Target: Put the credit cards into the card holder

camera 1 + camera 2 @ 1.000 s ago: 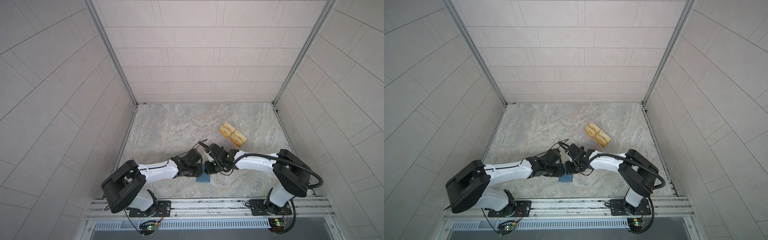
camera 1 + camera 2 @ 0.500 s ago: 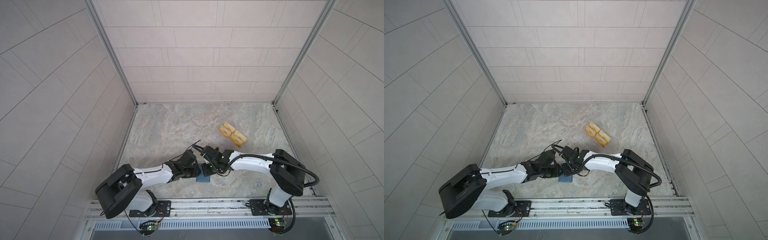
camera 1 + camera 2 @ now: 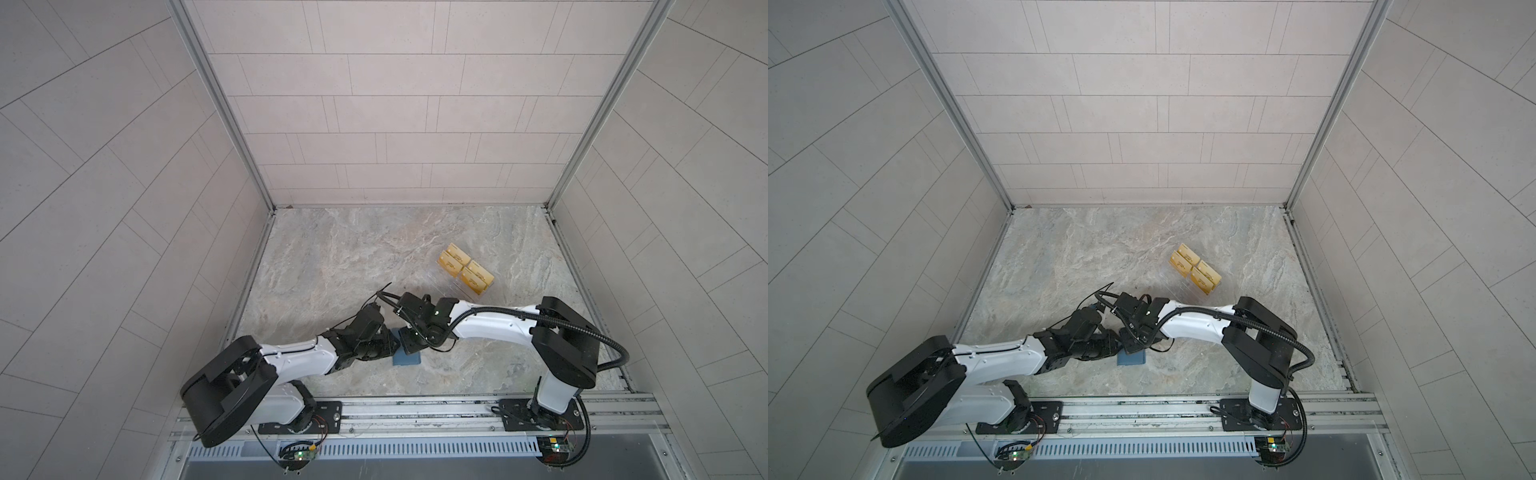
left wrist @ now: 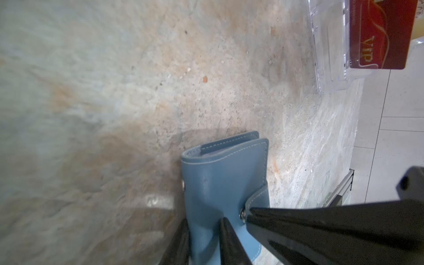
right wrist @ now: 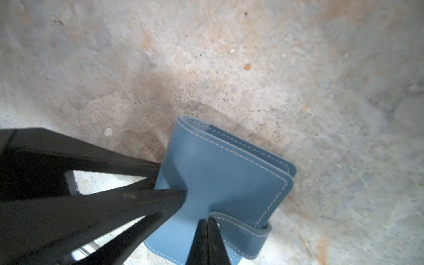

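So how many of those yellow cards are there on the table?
4, grouped two by two in the clear rack on the right half of the table: one yellow card, its neighbour, and the nearer pair. Others may be hidden behind them.

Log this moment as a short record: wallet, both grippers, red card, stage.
wallet: blue, closed, low over the stone table
left gripper: clamped on the wallet's folded edge
right gripper: shut, tips at the snap tab; whether it pinches the tab is unclear
red card: standing in the clear rack, apart from the wallet
stage: wallet not yet opened, no card in either gripper
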Controlling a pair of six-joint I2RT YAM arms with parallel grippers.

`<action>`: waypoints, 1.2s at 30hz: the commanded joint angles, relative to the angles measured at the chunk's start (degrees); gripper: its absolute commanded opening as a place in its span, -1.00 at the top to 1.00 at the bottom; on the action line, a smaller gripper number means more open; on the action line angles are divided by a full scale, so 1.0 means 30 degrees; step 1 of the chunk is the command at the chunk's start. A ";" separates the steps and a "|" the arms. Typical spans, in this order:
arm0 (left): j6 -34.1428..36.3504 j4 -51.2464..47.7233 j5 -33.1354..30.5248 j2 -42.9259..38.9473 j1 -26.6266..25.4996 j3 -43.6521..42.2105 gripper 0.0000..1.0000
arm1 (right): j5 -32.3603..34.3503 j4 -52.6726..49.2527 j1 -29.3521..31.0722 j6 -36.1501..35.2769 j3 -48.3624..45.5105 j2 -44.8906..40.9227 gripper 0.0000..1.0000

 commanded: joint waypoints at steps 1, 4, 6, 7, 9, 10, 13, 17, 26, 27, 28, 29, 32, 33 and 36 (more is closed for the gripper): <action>-0.0159 -0.0197 0.0649 -0.1365 0.0358 -0.0233 0.41 | -0.0757 -0.1042 0.0537 0.0198 -0.1481 0.2720 0.96; -0.0073 -0.0345 0.0935 -0.2111 0.1027 -0.0499 0.40 | -0.1087 -0.1007 0.0537 0.0226 -0.1279 0.3305 0.97; -0.0031 -0.0424 0.1009 -0.2490 0.1381 -0.0691 0.38 | -0.0988 -0.1174 0.0634 0.0259 -0.1130 0.3487 0.97; -0.0069 -0.0506 0.1018 -0.2674 0.1517 -0.0821 0.38 | -0.0893 -0.1289 0.0693 0.0250 -0.1035 0.3524 0.97; -0.0019 -0.0706 0.1047 -0.2938 0.1765 -0.0939 0.35 | -0.0545 -0.1802 0.0808 0.0115 -0.0777 0.3706 0.97; 0.0040 -0.0870 0.1047 -0.3037 0.1945 -0.1015 0.32 | -0.0357 -0.2125 0.0930 0.0002 -0.0554 0.3855 0.97; 0.0049 -0.0976 0.1155 -0.3315 0.2384 -0.1283 0.29 | -0.0836 -0.1620 0.0977 0.0359 -0.0472 0.4070 0.97; 0.0312 -0.2326 0.0821 -0.3968 0.2796 -0.1315 0.23 | -0.1113 -0.1248 0.0962 0.0862 -0.0140 0.3497 0.96; 0.1701 -0.5569 -0.0116 -0.4116 0.3079 0.0144 0.09 | -0.1154 -0.1699 0.0077 0.0880 0.1272 0.0929 0.86; 0.1731 -0.5499 0.0027 -0.3775 0.3087 0.0265 0.09 | -0.0953 -0.1898 0.0025 0.0729 0.1519 0.0636 0.88; 0.1825 -0.5496 0.0130 -0.3424 0.3077 0.0412 0.09 | -0.0841 -0.2073 -0.0018 0.0596 0.1707 0.0390 0.88; 0.1902 -0.5454 0.0234 -0.3147 0.3074 0.0527 0.09 | -0.0796 -0.2191 -0.0070 0.0526 0.1842 0.0236 0.88; 0.2186 -0.5319 0.0635 -0.2219 0.3052 0.1019 0.09 | -0.0686 -0.2421 -0.0165 0.0342 0.2112 -0.0169 0.84; 0.2364 -0.5351 0.0787 -0.1874 0.3050 0.1251 0.09 | -0.0623 -0.2452 -0.0195 0.0313 0.2098 -0.0317 0.81; 0.2617 -0.5465 0.0957 -0.1085 0.2908 0.1790 0.10 | -0.0539 -0.2396 -0.0224 0.0235 0.1934 -0.0681 0.63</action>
